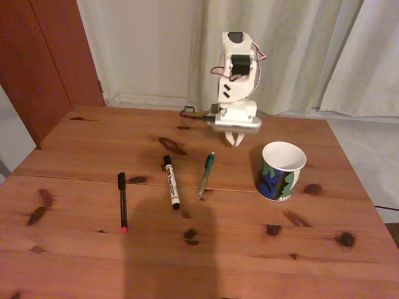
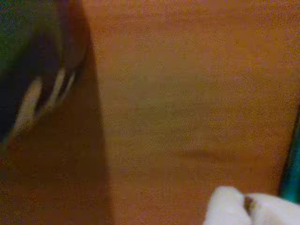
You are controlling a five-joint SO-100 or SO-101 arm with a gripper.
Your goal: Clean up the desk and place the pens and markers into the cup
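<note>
The wooden bench (image 1: 93,261) carries three writing tools in a loose row. In the fixed view the black pen (image 1: 122,202) with its red tip lies furthest left, its red end toward the camera. The white marker (image 1: 171,182) lies to its right, black cap toward the back of the bench. Further right lies the green pen (image 1: 206,175), slightly tilted. All three lie apart from one another. The cup (image 1: 280,170) stands upright at the right, well apart from the pens, its white inside showing nothing in it.

The arm is folded at the back of the bench, and the claw (image 1: 235,139) points down just above the wood, behind the green pen, with its fingers together and nothing between them. The wrist view is blurred: the white claw tips (image 2: 243,206) sit at the bottom edge, and a green streak at the right edge is probably the green pen (image 2: 293,168).
</note>
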